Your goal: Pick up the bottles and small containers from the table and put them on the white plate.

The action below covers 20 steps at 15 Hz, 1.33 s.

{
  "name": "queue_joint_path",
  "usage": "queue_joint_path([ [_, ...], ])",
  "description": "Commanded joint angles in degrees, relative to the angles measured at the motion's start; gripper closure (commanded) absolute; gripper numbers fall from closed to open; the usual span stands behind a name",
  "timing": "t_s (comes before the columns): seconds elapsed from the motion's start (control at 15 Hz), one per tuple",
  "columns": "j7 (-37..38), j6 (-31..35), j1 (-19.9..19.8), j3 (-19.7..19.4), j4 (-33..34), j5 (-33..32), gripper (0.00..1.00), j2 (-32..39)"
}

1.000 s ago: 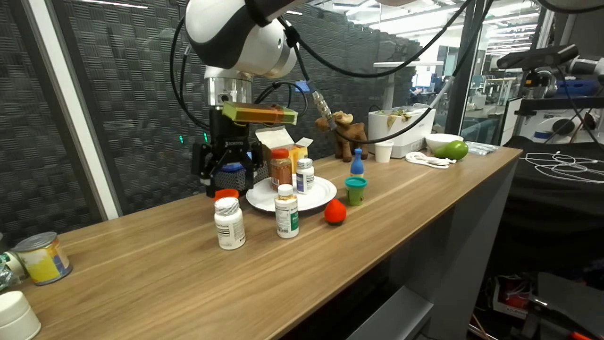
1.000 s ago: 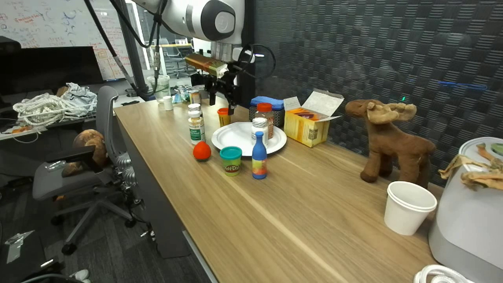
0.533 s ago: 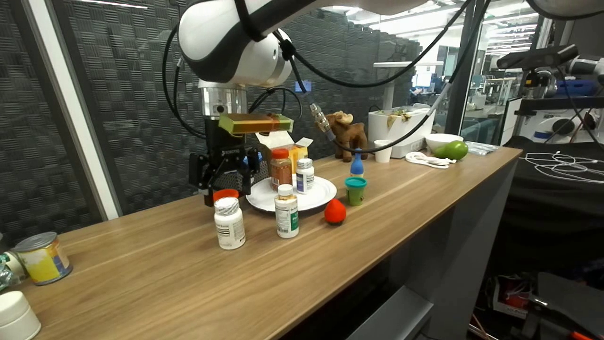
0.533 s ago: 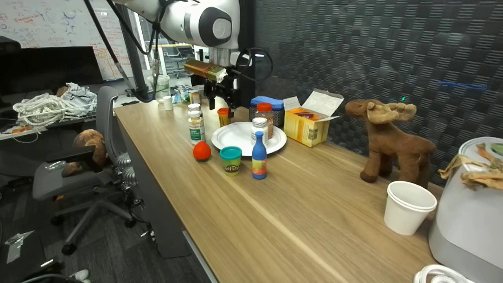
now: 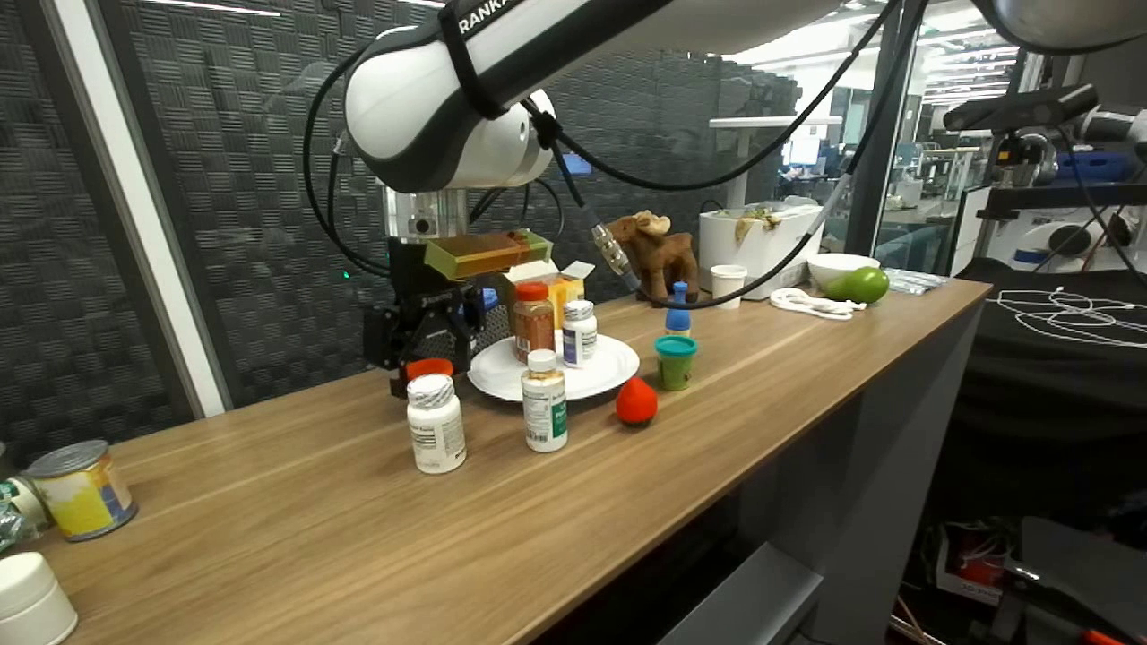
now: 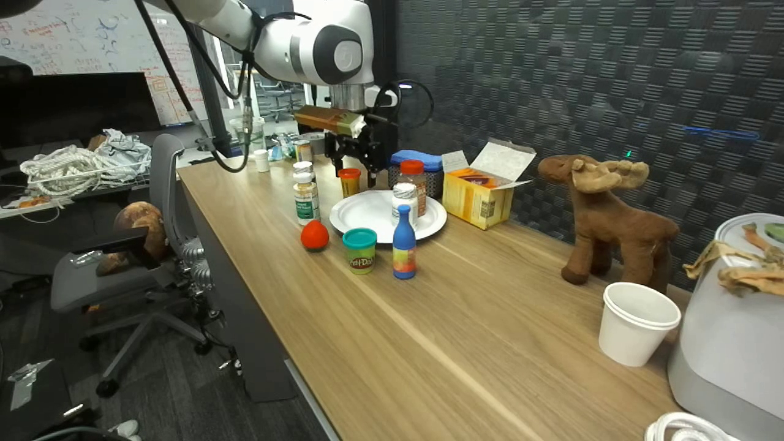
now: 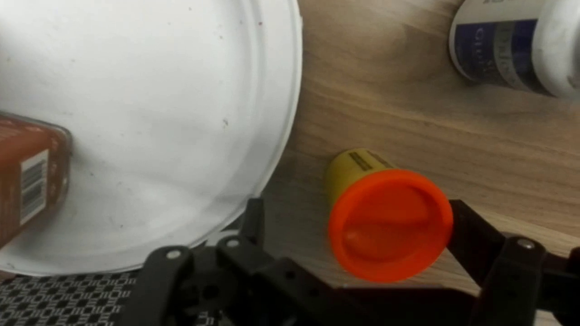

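End effector (image 7: 357,212) spread wide, fingers (image 7: 472,237) either side of an orange-lidded yellow tub (image 7: 392,224); contact unclear. In the wrist view, white plate (image 7: 181,136) at 10 o'clock from the tub, just beside. On the plate: red-capped jar (image 5: 534,324), white bottle (image 5: 580,339). In an exterior view, surface (image 5: 358,537) around the plate holds a green-labelled bottle (image 5: 545,412) at 6 o'clock, red round container (image 5: 636,401) at 4, teal-lidded tub (image 5: 676,365) at 3, blue bottle (image 5: 678,315) at 2, second white bottle (image 5: 436,434) at 8.
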Motion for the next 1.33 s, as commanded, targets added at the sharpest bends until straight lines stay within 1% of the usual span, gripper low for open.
queue_joint_path([
  [0.0,-1.9,1.9,0.3,0.5,0.4,-0.2,0.0,-0.5],
  [0.07,-1.9,1.6,0.2,0.5,0.2,-0.1,0.0,-0.6],
  [0.13,-2.0,1.1,0.2,0.5,0.1,0.0,0.25,-0.8],
  [0.2,-2.0,0.9,0.3,0.4,0.0,-0.1,0.27,-0.9],
  [0.27,-2.0,0.8,0.4,0.2,-0.1,-0.5,0.34,-1.1],
  [0.4,-2.0,0.9,0.8,-0.2,-0.5,-1.2,0.51,-1.7],
  [0.47,-2.1,0.9,0.8,-0.2,-0.5,-1.3,0.58,-1.9],
  [0.53,-2.0,0.9,1.0,-0.2,-0.4,-1.5,0.66,-2.3],
  [0.6,-2.1,0.6,1.2,-0.3,-0.1,-2.0,0.73,-2.9],
  [0.67,-2.3,0.0,1.5,-0.4,0.1,-2.7,0.77,-3.5],
  [0.73,-2.6,-1.1,1.7,-0.6,0.2,-3.5,0.77,-4.2],
  [1.0,-4.0,-5.0,1.1,-0.4,-0.9,-4.6,0.77,-8.2],
  [1.27,-6.7,-6.7,-0.9,-0.7,-3.1,-4.1,0.77,-11.0],
])
